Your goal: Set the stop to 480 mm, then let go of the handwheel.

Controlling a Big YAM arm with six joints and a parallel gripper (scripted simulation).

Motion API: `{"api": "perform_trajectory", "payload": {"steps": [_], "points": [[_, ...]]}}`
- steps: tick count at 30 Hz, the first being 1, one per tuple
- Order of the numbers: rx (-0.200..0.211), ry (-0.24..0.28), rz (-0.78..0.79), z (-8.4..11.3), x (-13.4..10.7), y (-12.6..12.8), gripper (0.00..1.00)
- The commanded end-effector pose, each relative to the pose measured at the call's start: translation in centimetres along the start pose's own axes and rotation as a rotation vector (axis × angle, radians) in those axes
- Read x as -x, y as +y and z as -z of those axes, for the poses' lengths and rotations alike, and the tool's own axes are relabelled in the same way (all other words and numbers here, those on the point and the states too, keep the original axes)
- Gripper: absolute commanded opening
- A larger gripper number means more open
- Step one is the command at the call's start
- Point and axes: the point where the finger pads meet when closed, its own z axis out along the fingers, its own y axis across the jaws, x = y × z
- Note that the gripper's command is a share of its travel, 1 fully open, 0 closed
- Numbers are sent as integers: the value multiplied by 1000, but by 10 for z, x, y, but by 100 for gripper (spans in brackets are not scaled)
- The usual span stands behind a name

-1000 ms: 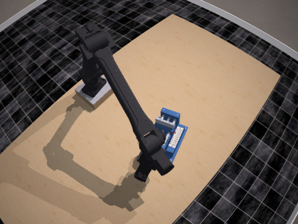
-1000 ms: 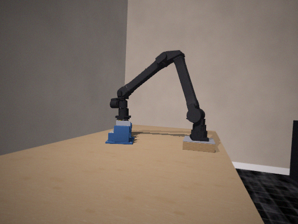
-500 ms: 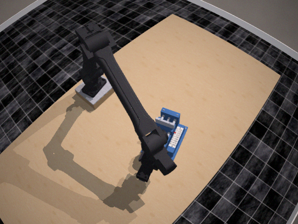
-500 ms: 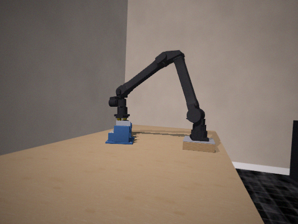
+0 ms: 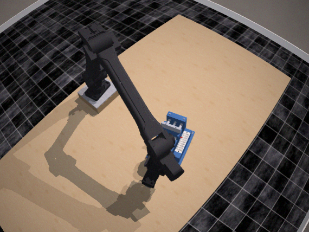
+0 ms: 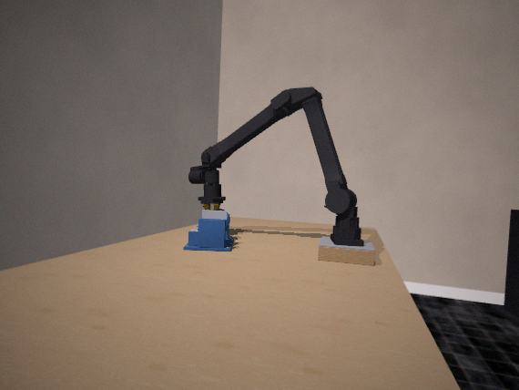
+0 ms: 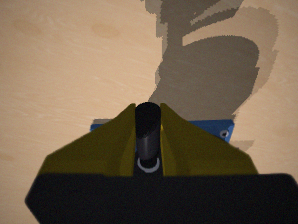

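Arm (image 5: pixel 127 87) (image 6: pixel 250 128) bent at elbow, forearm sloping down twd 5 o'clock in top view; tool (image 5: pixel 150 173) (image 6: pixel 211 207) (image 7: pixel 148 111) vert., fingers (image 6: pixel 207 206) (yellow, btw) clamped nearly tog.

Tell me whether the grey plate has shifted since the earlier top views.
No: it seems unmoved; the grey plate keeps the same gap to the blue end block.
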Motion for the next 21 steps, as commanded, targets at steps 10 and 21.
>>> {"api": "perform_trajectory", "payload": {"steps": [10, 21], "points": [[120, -54, 5, 75, 5, 34, 6], [119, -57, 20, 92, 6, 14, 6]]}}
